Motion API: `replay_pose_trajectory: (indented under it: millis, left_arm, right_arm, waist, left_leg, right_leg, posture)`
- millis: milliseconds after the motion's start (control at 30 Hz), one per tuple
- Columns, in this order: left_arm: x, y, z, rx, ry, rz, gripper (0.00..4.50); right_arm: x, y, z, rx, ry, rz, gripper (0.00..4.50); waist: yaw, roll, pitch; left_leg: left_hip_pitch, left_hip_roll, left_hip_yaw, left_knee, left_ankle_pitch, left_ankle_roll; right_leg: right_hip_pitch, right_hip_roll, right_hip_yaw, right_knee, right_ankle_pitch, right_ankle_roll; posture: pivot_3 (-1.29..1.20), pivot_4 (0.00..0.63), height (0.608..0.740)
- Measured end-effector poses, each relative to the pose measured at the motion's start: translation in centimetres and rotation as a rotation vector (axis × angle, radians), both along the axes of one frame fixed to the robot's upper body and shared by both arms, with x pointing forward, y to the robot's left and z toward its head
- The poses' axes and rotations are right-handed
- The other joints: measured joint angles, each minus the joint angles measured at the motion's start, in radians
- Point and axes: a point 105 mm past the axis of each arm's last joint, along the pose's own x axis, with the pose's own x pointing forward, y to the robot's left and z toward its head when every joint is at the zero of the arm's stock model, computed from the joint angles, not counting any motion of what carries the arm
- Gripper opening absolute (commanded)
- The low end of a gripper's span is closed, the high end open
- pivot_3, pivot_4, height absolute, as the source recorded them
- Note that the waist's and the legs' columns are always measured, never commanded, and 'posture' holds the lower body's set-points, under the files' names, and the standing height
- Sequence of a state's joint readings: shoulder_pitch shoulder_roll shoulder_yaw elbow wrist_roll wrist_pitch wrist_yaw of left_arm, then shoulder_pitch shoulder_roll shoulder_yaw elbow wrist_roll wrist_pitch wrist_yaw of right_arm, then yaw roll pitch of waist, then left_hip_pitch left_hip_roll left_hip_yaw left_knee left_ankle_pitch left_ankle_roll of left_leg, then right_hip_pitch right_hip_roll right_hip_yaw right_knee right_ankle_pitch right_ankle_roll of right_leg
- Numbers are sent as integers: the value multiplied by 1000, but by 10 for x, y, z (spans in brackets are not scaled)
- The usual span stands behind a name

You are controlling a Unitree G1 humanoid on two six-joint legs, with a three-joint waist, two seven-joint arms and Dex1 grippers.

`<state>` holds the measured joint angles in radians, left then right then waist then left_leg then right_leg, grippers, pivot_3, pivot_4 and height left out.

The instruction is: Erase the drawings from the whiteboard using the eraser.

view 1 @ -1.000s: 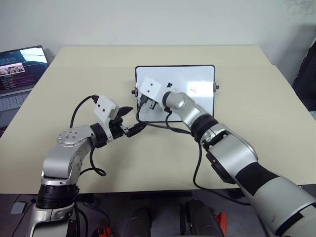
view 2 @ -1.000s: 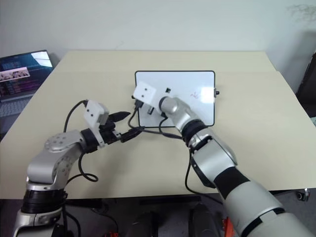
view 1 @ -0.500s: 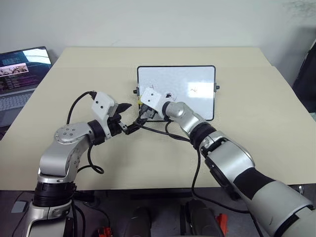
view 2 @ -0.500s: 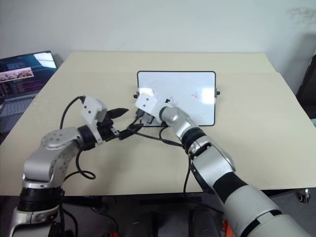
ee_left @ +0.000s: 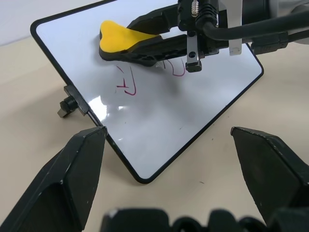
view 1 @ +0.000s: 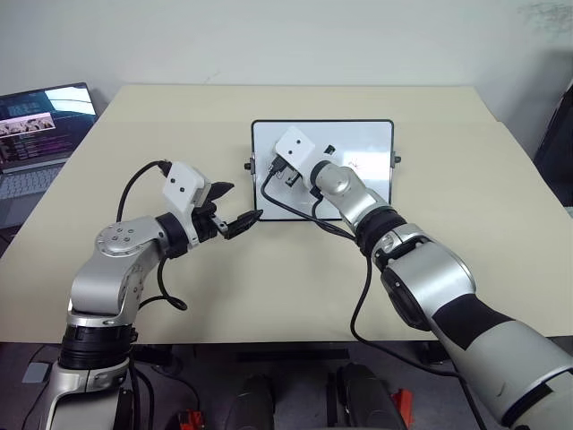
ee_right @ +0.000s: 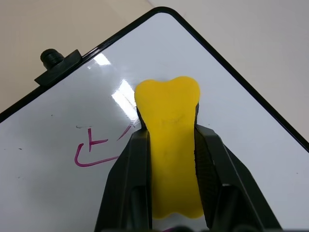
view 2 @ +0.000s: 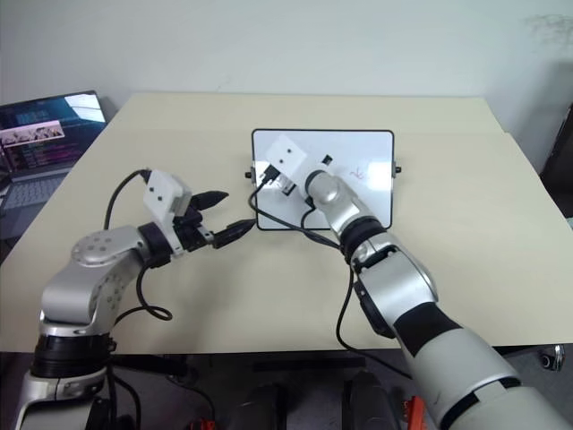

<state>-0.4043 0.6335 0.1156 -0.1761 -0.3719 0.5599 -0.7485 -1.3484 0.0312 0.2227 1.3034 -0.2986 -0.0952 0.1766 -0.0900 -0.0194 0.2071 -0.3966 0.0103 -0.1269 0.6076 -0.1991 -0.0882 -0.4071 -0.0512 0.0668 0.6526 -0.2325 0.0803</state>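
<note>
The whiteboard (view 1: 358,199) lies flat at the table's middle, black-framed with a knob on each side. My right gripper (view 1: 328,150) is over its far left part, shut on the yellow eraser (ee_right: 169,145), whose black underside (ee_left: 126,53) sits low on the white surface. A reddish drawing (ee_right: 91,150) lies just beside the eraser, also seen as a red scribble (view 1: 355,164). A purplish drawing (ee_left: 176,70) shows partly under the right gripper's fingers. My left gripper (view 1: 240,206) stands open and empty just off the board's near left corner, not touching it.
An open laptop (view 1: 36,125) stands at the table's far left edge. The beige table (view 1: 466,224) stretches wide to the right of the board. Black cables (view 1: 286,210) hang from the right wrist across the board's near left part.
My right gripper has carried the eraser from the board's left part to its far left part, toward the red drawing. The left gripper has stayed about where it was, still open.
</note>
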Motion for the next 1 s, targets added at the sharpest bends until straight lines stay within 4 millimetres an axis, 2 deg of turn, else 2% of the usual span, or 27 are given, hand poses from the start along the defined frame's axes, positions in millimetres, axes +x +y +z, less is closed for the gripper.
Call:
replay_pose_trajectory:
  millis: [200, 467, 667, 867, 1000]
  left_arm:
    - [4, 0, 4, -3, -6, 0, 4500]
    - [4, 0, 4, -7, -6, 2, 4500]
    - [4, -1, 4, -11, -7, 1, 4500]
    - [6, -3, 8, -16, -16, -4, 4500]
    - [10, -4, 9, -15, -13, -6, 4500]
  right_arm:
    - [-15, 20, -25, -99, 90, 146, 859]
    - [-21, 18, -40, -141, 144, 196, 856]
    - [-16, 13, -36, -102, 132, 157, 856]
    - [3, -16, -10, -14, 68, -3, 855]
    - [5, -20, -7, -7, 54, -23, 854]
  waist:
    - [-7, 0, 0]
    - [-11, 0, 0]
    - [-6, -1, 0]
    - [8, -1, -1]
    - [6, -1, -1]
  left_leg:
    - [1, 0, 0, 0, 0, 0]
    - [5, 0, 0, 0, 0, 0]
    - [5, 0, 0, 1, 1, 1]
    - [4, -1, -1, 1, 3, 1]
    - [4, 0, -2, 1, 3, 1]
  right_leg:
    - [0, 0, 0, 1, -1, 1]
    - [2, 0, 1, 6, -3, 3]
    - [2, 0, 1, 7, -3, 3]
    - [2, 0, 0, 6, -5, -2]
    - [2, 0, 0, 6, -5, -1]
  posture:
    - [0, 150, 740]
    - [0, 150, 740]
    - [0, 150, 740]
    - [0, 150, 740]
    - [0, 150, 740]
